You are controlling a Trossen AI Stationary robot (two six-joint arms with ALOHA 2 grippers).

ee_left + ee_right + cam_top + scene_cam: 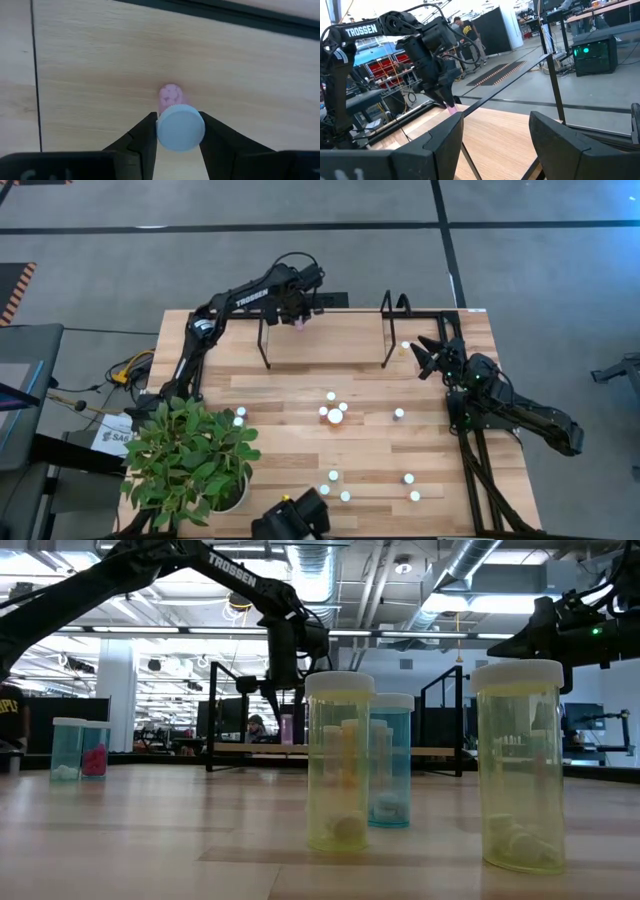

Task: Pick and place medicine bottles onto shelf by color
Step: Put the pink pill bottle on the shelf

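My left gripper [300, 317] is over the left part of the shelf [330, 362] and is shut on a pink bottle [170, 95] with a pale cap. It also shows in the low view [287, 728] and the right wrist view [451, 108]. My right gripper [424, 358] is open and empty beside the shelf's right end loop [395, 305]; its fingers spread wide in its wrist view [495, 135]. A yellowish bottle [405, 347] stands by that end. Several more bottles [335, 415] stand upright on the tabletop, among them yellow ones [340, 765] and a teal one [392, 765]. My left gripper pinches the pink bottle between its two fingers [145, 140], at the pale cap [180, 127] at the bottle's top. The fingers come from above, pointing down. The bottle hangs upright below them over the shelf board [100, 75]; whether its base touches the board I cannot tell.
A potted plant [190, 460] stands at the table's near left corner. Loose bottles stand in the table's middle [398, 413] and near its front edge [408, 478]. Two teal bottles stand at the low view's left. People show in the room behind.
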